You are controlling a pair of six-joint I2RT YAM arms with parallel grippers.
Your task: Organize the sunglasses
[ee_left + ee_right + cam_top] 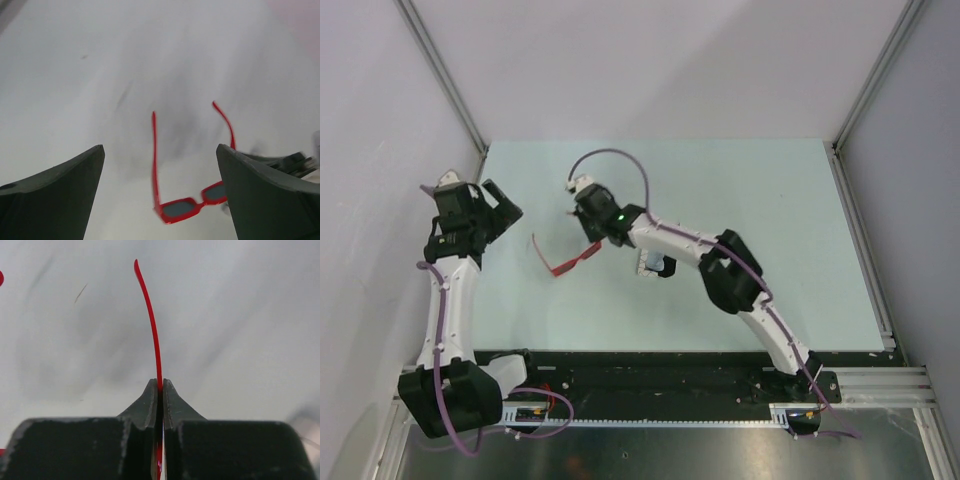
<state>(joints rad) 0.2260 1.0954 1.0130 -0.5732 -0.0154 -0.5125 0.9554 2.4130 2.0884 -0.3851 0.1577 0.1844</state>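
Note:
The sunglasses (570,262) have a thin red frame and dark lenses, and both temple arms are unfolded. They sit left of the table's centre. My right gripper (590,237) is shut on one temple arm (152,325), which runs straight out from between the closed fingertips (160,385). My left gripper (505,215) stands open at the table's left side, apart from the sunglasses. In the left wrist view the sunglasses (180,207) lie between and beyond its wide-spread fingers (160,150). One lens is partly hidden behind the right finger (260,195). A soft shadow lies on the table under the frame.
The pale green table (750,200) is walled by white panels on the left, back and right. A black rail (670,365) runs along the near edge by the arm bases. The right arm's elbow (735,275) hangs over the table's middle right.

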